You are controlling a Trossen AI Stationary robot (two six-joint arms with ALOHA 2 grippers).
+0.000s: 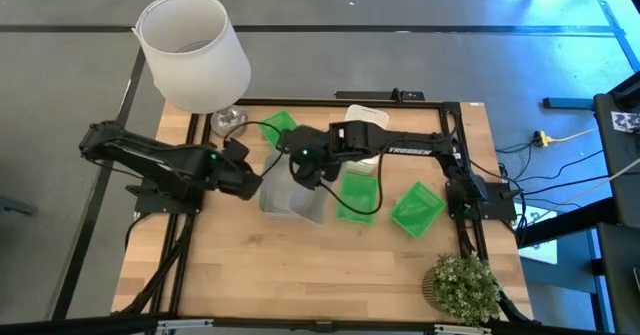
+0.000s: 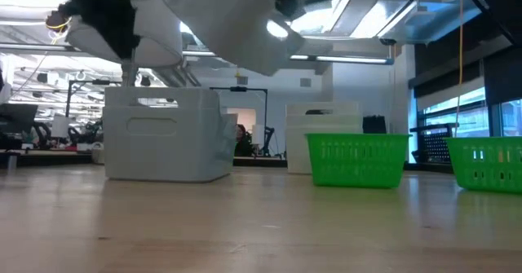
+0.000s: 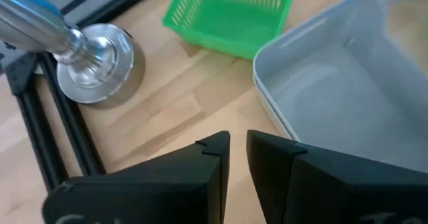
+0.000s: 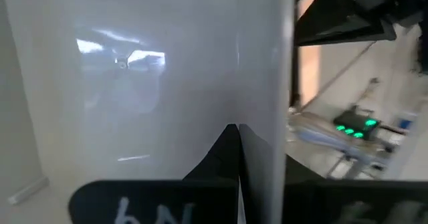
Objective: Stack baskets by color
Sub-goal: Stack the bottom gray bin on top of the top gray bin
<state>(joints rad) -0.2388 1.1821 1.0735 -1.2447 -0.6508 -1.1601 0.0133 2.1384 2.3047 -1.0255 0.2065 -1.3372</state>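
A translucent grey basket [image 2: 163, 134] rests on its bottom on the table. A second grey basket [image 2: 236, 20] hangs tilted above it, and my right gripper [image 4: 237, 127] is shut on it near the table's middle [image 1: 300, 170]. My left gripper [image 3: 237, 147] hovers just left of the grey baskets [image 1: 255, 183]; its fingers are all but together, with nothing between them. Green baskets stand at the far side [image 1: 280, 127], at the middle [image 1: 357, 190] and to the right [image 1: 417, 208]. A white basket [image 1: 365, 115] lies partly under my right arm. My right gripper pinches one wall [image 4: 257, 83] of the grey basket between its two fingers, one finger on each face of the wall. The fingers slant down from the table's right. The basket is lifted clear of the table and hangs tilted.
A lamp with a large white shade [image 1: 193, 50] and a shiny round foot [image 3: 93, 60] stands at the far left corner. A small potted plant [image 1: 462, 285] sits at the near right corner. Bare wood lies along the near edge.
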